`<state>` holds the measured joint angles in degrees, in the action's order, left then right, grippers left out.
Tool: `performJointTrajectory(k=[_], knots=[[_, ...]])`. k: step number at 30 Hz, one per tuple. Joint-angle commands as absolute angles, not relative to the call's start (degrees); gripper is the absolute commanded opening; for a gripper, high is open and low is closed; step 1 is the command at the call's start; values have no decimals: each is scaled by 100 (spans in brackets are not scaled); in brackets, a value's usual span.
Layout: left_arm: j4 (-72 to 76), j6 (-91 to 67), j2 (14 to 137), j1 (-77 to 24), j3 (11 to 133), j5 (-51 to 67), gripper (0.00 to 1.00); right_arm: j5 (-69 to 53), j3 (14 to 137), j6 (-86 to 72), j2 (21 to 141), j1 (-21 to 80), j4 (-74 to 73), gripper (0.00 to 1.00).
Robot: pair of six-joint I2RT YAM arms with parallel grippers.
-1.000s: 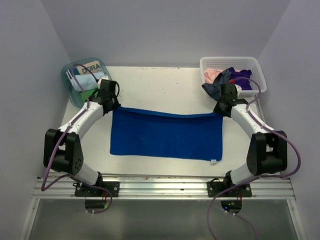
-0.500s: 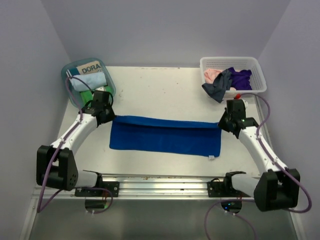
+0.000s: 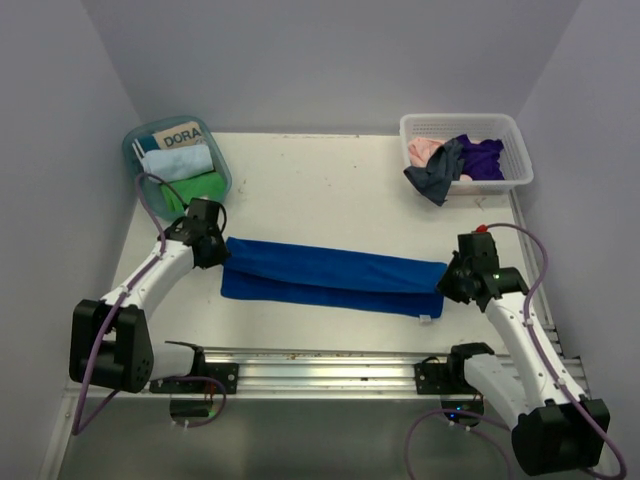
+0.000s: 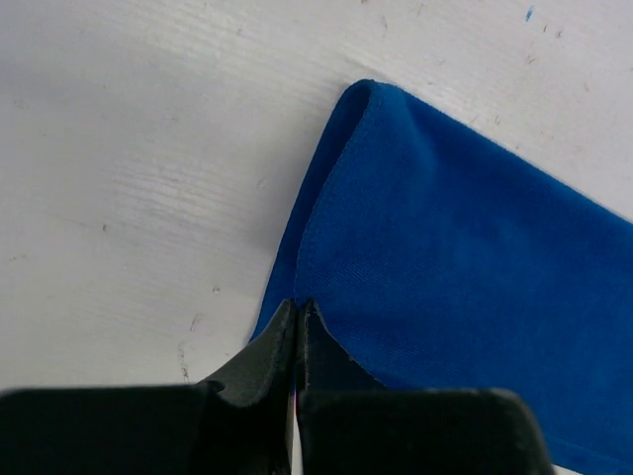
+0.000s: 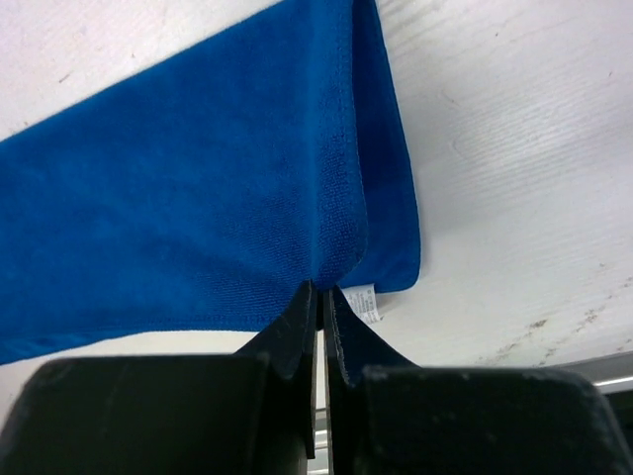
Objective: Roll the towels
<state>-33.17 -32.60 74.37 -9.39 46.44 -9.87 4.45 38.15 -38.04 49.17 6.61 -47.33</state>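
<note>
Left wrist view: blue towel (image 4: 455,247) runs off right edge; white tag (image 5: 364,302) not in view, its print unreadable.

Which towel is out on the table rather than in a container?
The royal blue towel, a folded strip pinched by the left gripper and right gripper. The rest sit in the clear tub or the white basket.

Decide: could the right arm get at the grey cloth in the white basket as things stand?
Probably not yet: the right hand is shut on the blue towel. Nothing stands between it and the grey cloth, so after letting go, likely yes.
</note>
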Motion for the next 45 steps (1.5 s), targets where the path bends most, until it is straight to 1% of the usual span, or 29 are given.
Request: performJointTrajectory(k=[1,8,14,22,27,33,38,45], knots=[[-3349,-3445,7436,-888,4605,-1108,0,246,3806,-4157,4904,712,-5045,0],[-3463,-3358,7383,-888,4799,-1002,0,203,4017,-4157,4931,747,-5089,0],[-3551,-3375,7418,-888,4720,-1046,0,-158,3806,-4315,5035,966,-5071,0],[-3717,-3612,7137,-888,4474,-1028,0,350,4113,-4245,5159,1187,-5563,0],[-3963,-3586,6996,-879,4771,-1169,0,685,4377,-4342,4992,1187,-5941,0],[-4192,-3481,6873,-879,4966,-1169,0,905,4386,-4579,4808,1187,-6152,0],[-4245,-3506,6750,-879,4729,-1002,0,932,4298,-4623,4860,1187,-6188,0],[-3885,-3814,6706,-879,4228,-703,0,791,4061,-4702,5001,1178,-5862,0]])
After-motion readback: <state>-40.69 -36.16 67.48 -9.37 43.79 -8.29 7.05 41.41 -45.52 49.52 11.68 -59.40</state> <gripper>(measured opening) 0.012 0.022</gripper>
